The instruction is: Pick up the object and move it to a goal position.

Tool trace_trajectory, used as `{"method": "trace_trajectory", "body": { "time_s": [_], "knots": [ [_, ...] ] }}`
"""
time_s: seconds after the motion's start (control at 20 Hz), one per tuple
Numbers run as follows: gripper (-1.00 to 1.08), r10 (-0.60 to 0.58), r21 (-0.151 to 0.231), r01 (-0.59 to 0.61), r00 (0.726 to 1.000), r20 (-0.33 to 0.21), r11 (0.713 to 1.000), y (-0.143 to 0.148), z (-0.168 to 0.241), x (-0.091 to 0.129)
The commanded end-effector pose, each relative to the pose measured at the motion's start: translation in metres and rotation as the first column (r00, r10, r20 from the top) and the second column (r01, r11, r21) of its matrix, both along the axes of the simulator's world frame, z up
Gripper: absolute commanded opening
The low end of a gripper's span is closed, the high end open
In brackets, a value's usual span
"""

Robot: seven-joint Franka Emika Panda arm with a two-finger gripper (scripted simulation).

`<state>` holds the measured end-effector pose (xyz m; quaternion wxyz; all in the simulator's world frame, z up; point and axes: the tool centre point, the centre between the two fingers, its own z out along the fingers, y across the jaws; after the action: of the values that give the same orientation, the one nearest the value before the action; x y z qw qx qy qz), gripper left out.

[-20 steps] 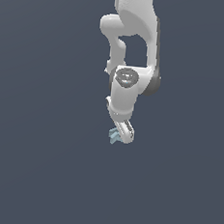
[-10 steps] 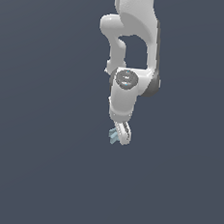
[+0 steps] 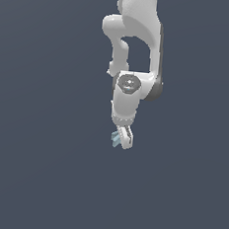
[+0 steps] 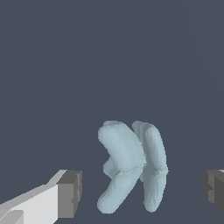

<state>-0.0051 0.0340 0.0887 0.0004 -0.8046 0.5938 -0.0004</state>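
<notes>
The object (image 4: 131, 166) is a small pale blue-grey piece made of curved lobes. In the wrist view it lies between my two grey fingertip pads (image 4: 70, 194), with a gap on each side. The exterior view has the object (image 3: 115, 138) just at the exterior view's left of my white gripper (image 3: 124, 139), partly hidden by the fingers. My gripper is open and touches nothing that I can see. The white arm (image 3: 137, 49) hangs down from above.
A plain dark blue-grey surface (image 3: 42, 169) fills everything around the arm. No other objects, edges or markers show in either view.
The gripper has lowered slightly onto the object and tilted a little more upright. The object has stayed where it was.
</notes>
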Motion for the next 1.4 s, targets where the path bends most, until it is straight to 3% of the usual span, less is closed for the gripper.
{"method": "trace_trajectory", "body": {
  "time_s": [0.0, 0.5, 0.55, 1.35],
  "knots": [
    [1.0, -0.001, 0.0, 0.001, 1.0, -0.001, 1.0, 0.0, -0.01, -0.001],
    [1.0, -0.004, 0.0, 0.004, 1.0, -0.001, 1.0, 0.0, -0.042, 0.0],
    [-1.0, -0.004, 0.0, 0.004, 1.0, -0.001, 1.0, 0.0, -0.042, 0.0],
    [-1.0, -0.004, 0.0, 0.004, 1.0, -0.001, 1.0, -0.011, -0.035, -0.004]
  ]
}}
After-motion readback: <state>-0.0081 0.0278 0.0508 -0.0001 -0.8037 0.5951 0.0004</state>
